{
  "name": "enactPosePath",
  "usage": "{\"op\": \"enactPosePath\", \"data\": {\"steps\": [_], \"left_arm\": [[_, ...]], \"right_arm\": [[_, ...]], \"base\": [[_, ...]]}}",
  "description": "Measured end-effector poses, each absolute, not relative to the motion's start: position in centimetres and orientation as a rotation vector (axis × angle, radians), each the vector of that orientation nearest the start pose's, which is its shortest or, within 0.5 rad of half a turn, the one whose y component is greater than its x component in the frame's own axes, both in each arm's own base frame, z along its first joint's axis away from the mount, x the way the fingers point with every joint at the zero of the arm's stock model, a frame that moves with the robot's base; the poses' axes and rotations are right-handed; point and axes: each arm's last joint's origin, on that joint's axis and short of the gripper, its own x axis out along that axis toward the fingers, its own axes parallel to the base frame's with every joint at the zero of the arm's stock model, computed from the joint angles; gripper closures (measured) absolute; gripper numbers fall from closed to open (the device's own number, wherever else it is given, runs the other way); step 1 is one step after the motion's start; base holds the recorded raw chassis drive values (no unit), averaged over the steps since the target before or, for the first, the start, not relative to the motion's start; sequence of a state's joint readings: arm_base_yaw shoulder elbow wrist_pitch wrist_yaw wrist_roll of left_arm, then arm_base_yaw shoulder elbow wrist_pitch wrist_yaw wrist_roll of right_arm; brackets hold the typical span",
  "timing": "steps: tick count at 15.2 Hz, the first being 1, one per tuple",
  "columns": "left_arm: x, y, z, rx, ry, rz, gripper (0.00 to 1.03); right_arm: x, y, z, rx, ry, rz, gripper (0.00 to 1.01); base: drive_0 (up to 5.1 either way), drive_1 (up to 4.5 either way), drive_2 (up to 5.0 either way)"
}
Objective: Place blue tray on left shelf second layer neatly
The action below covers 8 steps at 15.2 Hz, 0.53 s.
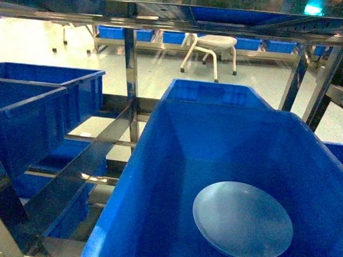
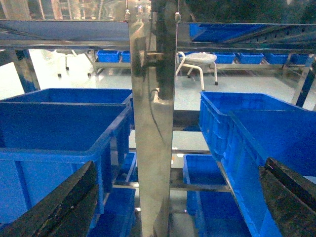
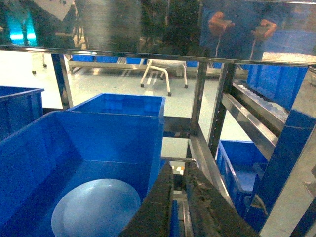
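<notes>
You'll find the pale light-blue round plastic tray (image 1: 242,221) lying flat on the floor of the deep dark-blue plastic crate (image 1: 157,179), toward that crate's 5 o'clock corner in the head view. From the right tool (image 3: 178,207) it sits at about 9 o'clock and lower, inside the crate wall, so your right arm looks nearer. That tool's fingers are still closing, with a small gap between them, holding nothing. The left tool (image 2: 177,197) is spread wide and empty, facing the shiny steel upright (image 2: 153,123) of the left shelf.
</notes>
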<state>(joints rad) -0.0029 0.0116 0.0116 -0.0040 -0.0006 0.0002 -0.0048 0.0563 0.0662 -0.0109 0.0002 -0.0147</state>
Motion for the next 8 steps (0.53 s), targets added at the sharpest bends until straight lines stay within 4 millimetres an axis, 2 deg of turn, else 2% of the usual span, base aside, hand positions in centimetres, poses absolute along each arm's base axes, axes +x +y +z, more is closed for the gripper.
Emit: {"op": "enactPosePath", "data": {"steps": [1,2,5,8], "left_arm": [[9.8,0.0,16.6,0.001,0.004,-0.003,0.05],[9.8,0.0,16.6,0.001,0.004,-0.002,0.05],[9.8,0.0,16.6,0.001,0.004,0.0,0.05],[9.8,0.0,16.6,0.0,0.004,-0.002,0.05]], "right_arm": [[9.7,0.0,18.0,-0.015,-0.003,-0.005,0.96],[9.8,0.0,17.7,-0.011,0.003,-0.005,0.99],[9.7,-0.1,16.7,-0.008,0.004,-0.008,0.99],[9.7,0.0,16.7,-0.007,-0.004,-0.005,0.99]], "base": [[0.0,0.0,0.0],[0.0,0.0,0.0],[0.0,0.0,0.0],[0.0,0.0,0.0]]}}
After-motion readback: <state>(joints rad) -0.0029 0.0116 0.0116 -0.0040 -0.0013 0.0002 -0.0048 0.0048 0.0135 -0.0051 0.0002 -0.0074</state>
